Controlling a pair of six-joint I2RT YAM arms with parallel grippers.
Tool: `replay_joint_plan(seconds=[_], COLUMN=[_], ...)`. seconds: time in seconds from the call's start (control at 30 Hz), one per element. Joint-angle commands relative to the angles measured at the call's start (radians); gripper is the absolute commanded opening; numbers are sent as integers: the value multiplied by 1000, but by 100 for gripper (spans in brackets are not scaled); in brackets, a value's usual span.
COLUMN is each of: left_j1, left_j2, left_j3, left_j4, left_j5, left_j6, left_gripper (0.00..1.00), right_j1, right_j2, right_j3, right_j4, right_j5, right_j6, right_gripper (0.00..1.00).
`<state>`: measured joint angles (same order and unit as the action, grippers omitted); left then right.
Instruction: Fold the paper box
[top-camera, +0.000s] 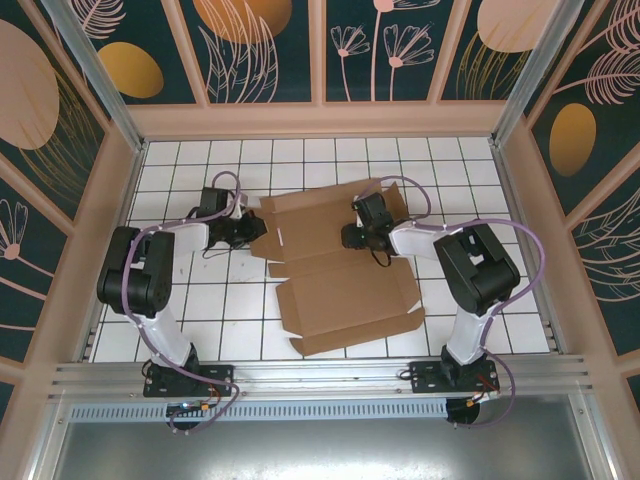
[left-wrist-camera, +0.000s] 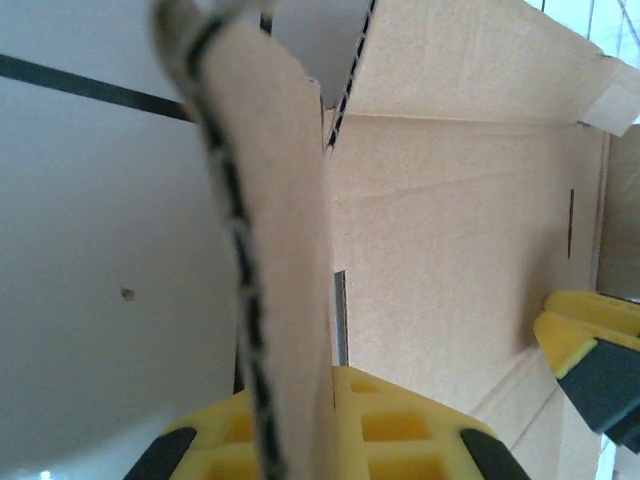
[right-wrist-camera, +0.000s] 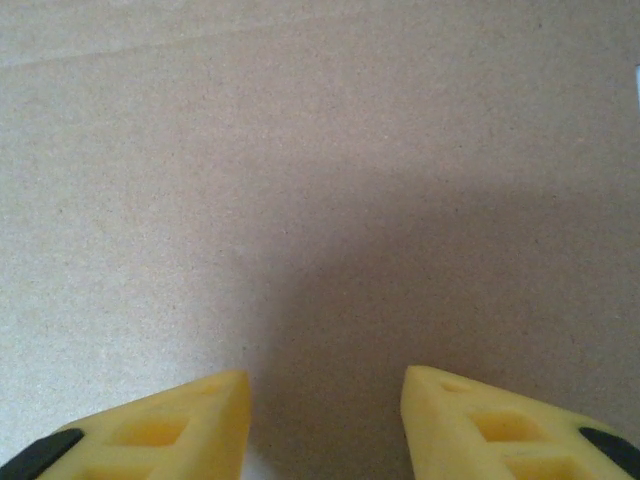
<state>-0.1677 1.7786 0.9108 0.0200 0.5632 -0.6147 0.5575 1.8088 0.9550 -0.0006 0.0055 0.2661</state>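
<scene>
Gripping paper box (top-camera: 340, 265) left flap: left gripper (left-wrist-camera: 330, 430) clamped | right gripper (right-wrist-camera: 325, 420) parted, empty, over cardboard

Bright, even overhead light — wrist close-ups soft, blurred.

Paper box (top-camera: 345, 290): matt brown corrugated cardboard, fine-grained rough face, fluted core showing at cut edges (left-wrist-camera: 350, 80). Table (top-camera: 240, 290): smooth white tiles w/ dark grout lines, slight sheen. Fingers (right-wrist-camera: 480, 420): yellow plastic, matt, w/ black pads. Near table edge: brushed metal rail (top-camera: 320, 375).
</scene>
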Motion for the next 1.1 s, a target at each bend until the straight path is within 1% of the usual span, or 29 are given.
replay_joint_plan(seconds=[0.0, 0.1, 0.2, 0.27, 0.37, 0.47, 0.5, 0.53, 0.63, 0.77, 0.83, 0.93, 1.07], left_j1=[1, 0, 1, 1, -5, -40, -54, -72, -121, -161, -175, -196, -238], left_j2=[-39, -41, -53, -54, -40, -33, -32, -30, -16, 31, 62, 129, 196], left_j3=[56, 113, 131, 144, 177, 223, 237, 250, 285, 317, 327, 367, 422], left_j4=[-220, -328, -402, -437, -481, -506, -508, -505, -474, -427, -398, -398, -421], left_j5=[-131, -210, -266, -292, -313, -316, -308, -292, -225, -169, -145, -153, -181], left_j6=[103, 148, 182, 199, 200, 171, 156, 135, 75, 15, -1, -6, -2], left_gripper=[0, 0, 0, 0, 0, 0, 3, 8, 27, 46, 51, 58, 60], right_j1=[18, 19, 19, 19, 23, 56, 65, 72, 75, 75, 76, 76, 77], right_j2=[-49, -68, -85, -92, -55, -20, -13, -7, -3, 1, 1, 2, -1], right_j3=[-43, -56, -93, -124, -121, -100, -95, -92, -92, -90, -91, -91, -97], right_j4=[-93, -104, -100, -81, -82, -94, -97, -97, -93, -94, -92, -93, -93], right_j5=[121, 202, 257, 255, 180, 160, 157, 154, 136, 124, 116, 116, 123], right_j6=[22, 59, 104, 116, 113, 110, 111, 113, 117, 119, 122, 125, 125], right_gripper=[50, 55, 56, 55, 52, 50, 50, 50, 49, 49, 49, 49, 49])
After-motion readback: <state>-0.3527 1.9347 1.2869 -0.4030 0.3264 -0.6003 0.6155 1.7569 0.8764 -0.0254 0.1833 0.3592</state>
